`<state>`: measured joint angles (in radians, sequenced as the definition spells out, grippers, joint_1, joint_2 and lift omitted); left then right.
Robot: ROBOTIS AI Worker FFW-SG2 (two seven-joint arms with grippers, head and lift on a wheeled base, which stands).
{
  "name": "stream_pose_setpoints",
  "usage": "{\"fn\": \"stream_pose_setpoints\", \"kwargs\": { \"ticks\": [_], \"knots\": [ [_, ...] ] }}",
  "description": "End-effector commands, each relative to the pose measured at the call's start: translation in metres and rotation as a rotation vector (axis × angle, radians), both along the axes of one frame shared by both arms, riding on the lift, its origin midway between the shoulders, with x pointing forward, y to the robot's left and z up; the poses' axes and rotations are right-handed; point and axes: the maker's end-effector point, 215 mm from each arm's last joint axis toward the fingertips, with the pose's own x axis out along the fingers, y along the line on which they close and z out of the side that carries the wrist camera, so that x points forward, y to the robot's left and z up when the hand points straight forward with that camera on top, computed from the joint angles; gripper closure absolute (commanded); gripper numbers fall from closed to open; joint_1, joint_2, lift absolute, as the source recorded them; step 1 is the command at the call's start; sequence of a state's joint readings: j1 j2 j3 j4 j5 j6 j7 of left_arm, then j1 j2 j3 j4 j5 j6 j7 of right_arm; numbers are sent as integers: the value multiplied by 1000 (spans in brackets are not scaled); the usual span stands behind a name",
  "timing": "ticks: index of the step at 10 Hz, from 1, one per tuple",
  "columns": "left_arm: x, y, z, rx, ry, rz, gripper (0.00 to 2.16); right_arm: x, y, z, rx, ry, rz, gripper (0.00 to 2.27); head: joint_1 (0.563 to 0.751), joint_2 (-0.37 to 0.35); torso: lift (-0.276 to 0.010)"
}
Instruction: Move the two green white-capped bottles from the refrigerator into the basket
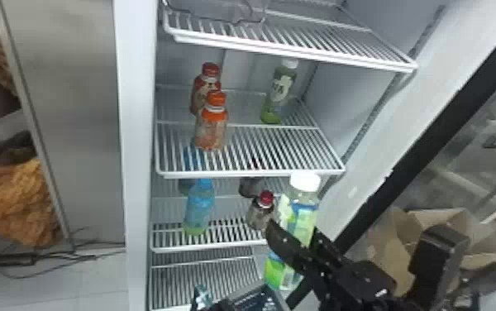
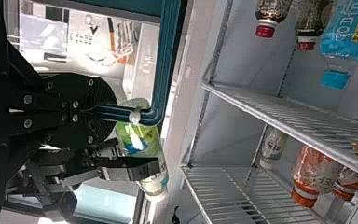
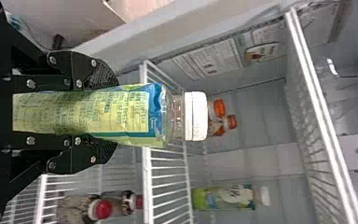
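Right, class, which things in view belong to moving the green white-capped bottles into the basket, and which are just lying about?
Part of the job:
- green bottle in the right end effector
- green bottle on the shelf
- basket handle, in the left end effector
- refrigerator

Just there:
- orange-capped bottles
- blue bottle
- red-capped bottles
- cardboard box

A shop-like indoor space, shown by an open refrigerator [image 1: 137, 124] of bottled drinks [image 1: 200, 206], with cables [image 1: 88, 257] along the floor [image 1: 98, 285].
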<state>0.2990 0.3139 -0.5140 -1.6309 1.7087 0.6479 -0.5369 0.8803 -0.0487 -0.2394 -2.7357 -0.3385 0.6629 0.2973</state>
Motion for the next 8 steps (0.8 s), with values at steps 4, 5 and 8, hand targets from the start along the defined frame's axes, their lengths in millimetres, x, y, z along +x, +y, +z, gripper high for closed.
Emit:
{"fn": "stream_pose_setpoints", "kwargs": {
  "ticks": [4, 5, 8],
  "knots": [
    [0, 1, -1, 4, 0, 2, 1214, -51, 4, -45, -17, 241, 38, 892, 695, -350, -4],
    [-1, 0, -2, 5, 0, -1, 1214, -59, 1, -58, -21, 297, 37, 892, 695, -350, -4],
    [-1, 0, -1, 5, -2, -3, 1214, -84, -1, -93, -26, 451, 39, 892, 695, -350, -4]
  ]
}}
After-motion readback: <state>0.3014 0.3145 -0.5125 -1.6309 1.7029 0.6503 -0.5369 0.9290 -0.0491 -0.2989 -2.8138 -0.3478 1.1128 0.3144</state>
